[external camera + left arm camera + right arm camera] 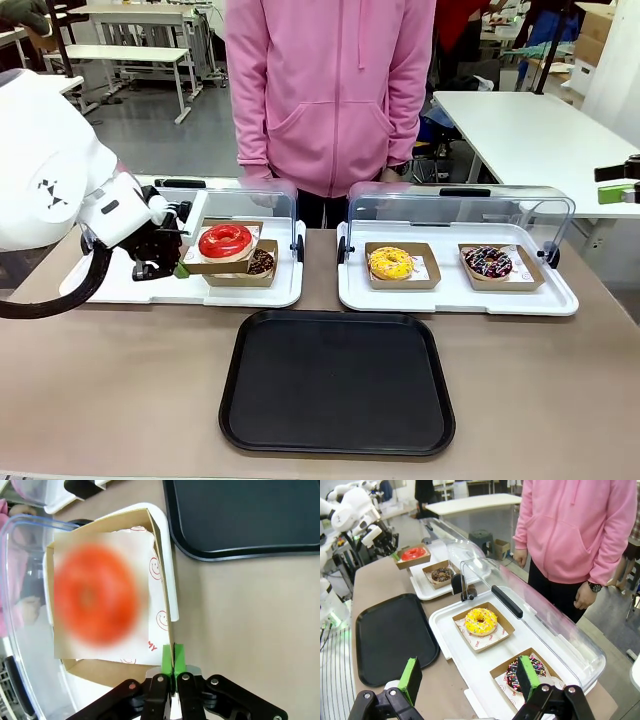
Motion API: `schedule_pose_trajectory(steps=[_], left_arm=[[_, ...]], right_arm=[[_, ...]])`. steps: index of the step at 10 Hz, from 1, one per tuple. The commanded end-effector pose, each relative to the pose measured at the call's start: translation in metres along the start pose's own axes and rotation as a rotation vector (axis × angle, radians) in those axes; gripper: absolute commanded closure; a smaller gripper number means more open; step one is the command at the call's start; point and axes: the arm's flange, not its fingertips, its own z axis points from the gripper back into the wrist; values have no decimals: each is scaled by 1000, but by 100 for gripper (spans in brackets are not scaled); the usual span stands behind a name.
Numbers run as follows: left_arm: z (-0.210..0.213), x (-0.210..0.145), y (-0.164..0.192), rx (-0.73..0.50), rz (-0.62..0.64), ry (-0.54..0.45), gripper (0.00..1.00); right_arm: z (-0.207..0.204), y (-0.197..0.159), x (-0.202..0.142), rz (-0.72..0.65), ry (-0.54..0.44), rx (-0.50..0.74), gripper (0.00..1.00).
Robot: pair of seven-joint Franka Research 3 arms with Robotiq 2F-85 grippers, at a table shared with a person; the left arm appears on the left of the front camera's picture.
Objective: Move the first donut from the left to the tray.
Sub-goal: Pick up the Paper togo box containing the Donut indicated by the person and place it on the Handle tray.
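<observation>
The red-glazed donut (pixel 225 240) sits in its brown cardboard holder (pixel 215 263), raised a little above the left white tray and partly over a chocolate donut (pixel 261 262). My left gripper (pixel 178 268) is shut on the holder's left edge. In the left wrist view the green pads (pixel 173 655) pinch the cardboard wall, with the donut (pixel 95 600) blurred beyond them. The black tray (pixel 335 380) lies at the front middle of the table, and it also shows in the wrist views (pixel 240 515) (pixel 390 635). My right gripper (pixel 467 675) is open and holds nothing. The red donut (pixel 413 553) shows far off there.
Two white trays (pixel 130 290) (pixel 450 300) with raised clear lids stand behind the black tray. The right one holds a yellow donut (pixel 390 263) and a sprinkled chocolate donut (pixel 488 262). A person in a pink hoodie (pixel 330 90) stands at the far side.
</observation>
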Motion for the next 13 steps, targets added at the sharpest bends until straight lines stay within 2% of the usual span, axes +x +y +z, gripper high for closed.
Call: schedule_pose_trajectory(steps=[1,3,7,11,13], left_arm=[[-16,32,-28,18,-28,-2,98],[-29,81,-70,15,-30,-26,98],[-63,174,-151,-58,0,23,98],[-68,196,-196,-80,-13,11,98],[-70,194,-198,-78,-34,29,98]], right_arm=[[-1,-3,2,19,-35,-2,0],[-1,-3,2,19,-35,-2,0],[-1,-3,2,19,-35,-2,0],[-1,-3,2,19,-35,-2,0],[-1,-3,2,19,-35,-2,0]])
